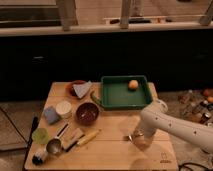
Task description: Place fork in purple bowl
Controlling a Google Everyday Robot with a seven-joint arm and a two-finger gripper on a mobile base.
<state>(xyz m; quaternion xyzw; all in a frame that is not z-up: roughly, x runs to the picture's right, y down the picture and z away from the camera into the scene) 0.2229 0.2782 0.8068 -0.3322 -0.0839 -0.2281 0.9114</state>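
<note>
Grasping step, by the look of it. Tool (140,141) down low at the desk (112,152), with the fork (128,136) lying just beside it on the bowl side. Cannot tell how far open, nor whether anything is gripped. Next: secure the fork, lift, and carry well across to the purple bowl (87,113).

gripper (136,138) at right front of table (112,152), open wood toward purple bowl (87,113), green tray (117,95) behind
</note>
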